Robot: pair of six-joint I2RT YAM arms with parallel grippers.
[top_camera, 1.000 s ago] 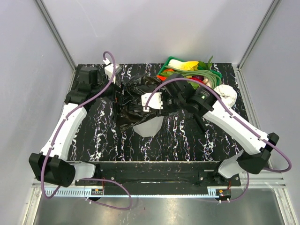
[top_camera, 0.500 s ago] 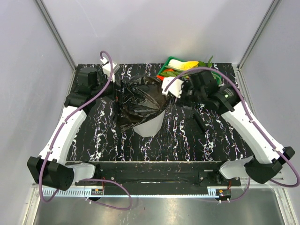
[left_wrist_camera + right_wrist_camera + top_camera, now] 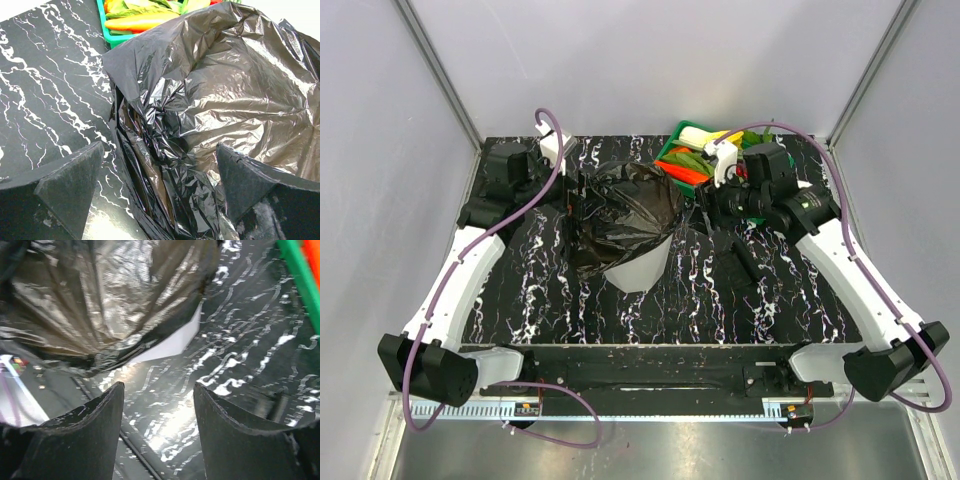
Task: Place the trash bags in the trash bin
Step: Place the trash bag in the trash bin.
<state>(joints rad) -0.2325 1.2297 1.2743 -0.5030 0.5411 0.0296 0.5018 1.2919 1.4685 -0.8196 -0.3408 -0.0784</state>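
Observation:
The black crinkled trash bag (image 3: 625, 210) lies draped over the mouth of the white trash bin (image 3: 640, 270), which leans on the table's middle. My left gripper (image 3: 574, 205) stands open at the bag's left side. In the left wrist view the glossy film (image 3: 225, 90) billows between and beyond that gripper's (image 3: 160, 175) wide-apart fingers, which do not clamp it. My right gripper (image 3: 703, 207) is open and empty just right of the bag. The right wrist view shows bare marbled table between that gripper's (image 3: 159, 390) fingertips, with the bag (image 3: 100, 300) and a white strip of bin wall (image 3: 170, 345) ahead.
A green tray (image 3: 670, 150) of vegetables stands at the back right, close behind the right wrist; its rim shows too in the left wrist view (image 3: 112, 37) and the right wrist view (image 3: 300, 275). Grey enclosure walls and metal posts ring the black marbled table (image 3: 720, 290).
The right arm has pulled back to the right, off the bag and toward the green tray. The bag now lies spread over the bin's mouth. The left arm has hardly moved.

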